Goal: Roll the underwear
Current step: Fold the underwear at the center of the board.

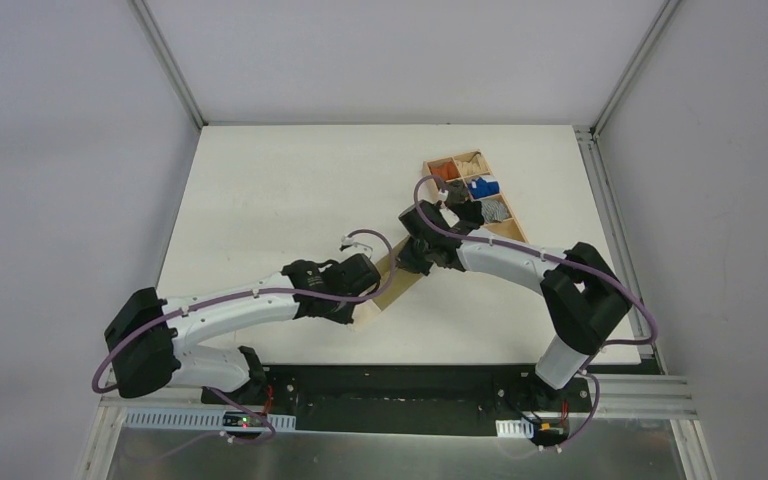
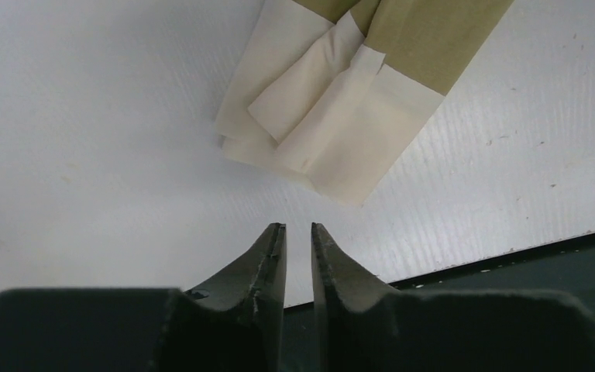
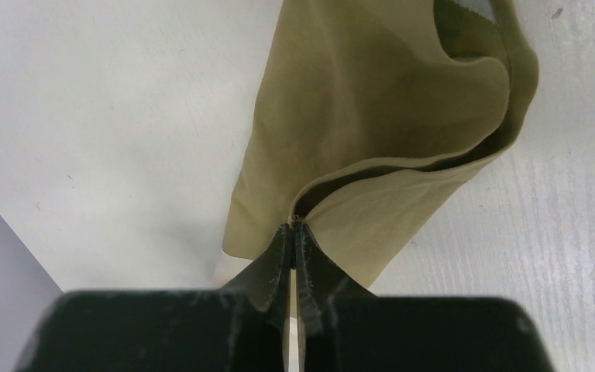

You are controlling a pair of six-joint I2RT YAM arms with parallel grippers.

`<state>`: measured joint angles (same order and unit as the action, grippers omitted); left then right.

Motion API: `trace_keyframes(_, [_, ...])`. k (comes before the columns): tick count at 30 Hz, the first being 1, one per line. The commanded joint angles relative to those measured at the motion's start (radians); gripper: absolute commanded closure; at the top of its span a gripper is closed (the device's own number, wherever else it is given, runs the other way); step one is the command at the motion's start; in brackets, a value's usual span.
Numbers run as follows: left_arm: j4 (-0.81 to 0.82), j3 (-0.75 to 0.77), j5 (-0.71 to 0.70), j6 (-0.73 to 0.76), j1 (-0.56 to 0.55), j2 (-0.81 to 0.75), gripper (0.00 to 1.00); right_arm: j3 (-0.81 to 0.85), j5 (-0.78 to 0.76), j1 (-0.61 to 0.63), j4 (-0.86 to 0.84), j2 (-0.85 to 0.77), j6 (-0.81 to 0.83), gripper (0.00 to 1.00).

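My right pincer [image 3: 296, 226] is clenched on an olive fold partway along the soft olive-khaki underwear [image 3: 372, 116], which lies folded into a long narrow strip across the white table [image 1: 280, 200] between my two arms. My left pincer [image 2: 298, 226] is released, its tips slightly parted with nothing between them, hovering just short of the cream-white waistband [image 2: 356, 147] at the near end. To roll well, I judge I should turn this pinched fold over tightly onto the strip and keep the fold square to its long edges, so the roll does not cone. The left pincer could pin the waistband so the strip does not slide. The loose upper layer billowing by my right tips could slip out. At the far right sits a wooden compartmented tray [image 1: 427, 166], with an orange bundle [image 1: 447, 171], a blue bundle [image 1: 483, 186] and a grey bundle [image 1: 495, 210] in separate cells.
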<state>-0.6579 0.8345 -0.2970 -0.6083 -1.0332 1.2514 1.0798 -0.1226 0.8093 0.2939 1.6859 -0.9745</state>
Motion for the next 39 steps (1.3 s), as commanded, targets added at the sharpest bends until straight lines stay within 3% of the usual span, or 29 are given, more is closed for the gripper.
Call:
trace_keyframes(1, [0.022, 0.038, 0.064, -0.001, 0.005, 0.054, 0.73, 0.0, 0.009, -0.002, -0.016, -0.021, 0.014, 1.0])
trace_keyframes(4, [0.034, 0.055, 0.089, -0.012, 0.011, 0.094, 0.58, -0.062, 0.005, -0.004, -0.026, -0.058, 0.001, 1.0])
trace_keyframes(6, [0.049, 0.062, 0.114, -0.015, 0.021, 0.122, 0.55, -0.095, 0.0, -0.003, -0.027, -0.084, -0.007, 1.0])
trace_keyframes(15, [0.102, 0.081, 0.124, -0.042, 0.062, 0.19, 0.58, -0.193, -0.008, -0.003, -0.041, -0.153, -0.031, 1.0])
trace_keyframes(23, [0.141, 0.083, 0.136, -0.031, 0.102, 0.209, 0.55, -0.196, -0.005, -0.004, -0.046, -0.157, -0.033, 1.0])
trace_keyframes(32, [0.167, 0.095, 0.125, 0.053, 0.11, 0.229, 0.36, -0.201, -0.006, -0.003, -0.045, -0.164, -0.035, 1.0])
trace_keyframes(39, [0.167, 0.123, 0.131, 0.186, 0.124, 0.267, 0.44, -0.198, -0.006, -0.003, -0.046, -0.16, -0.035, 1.0])
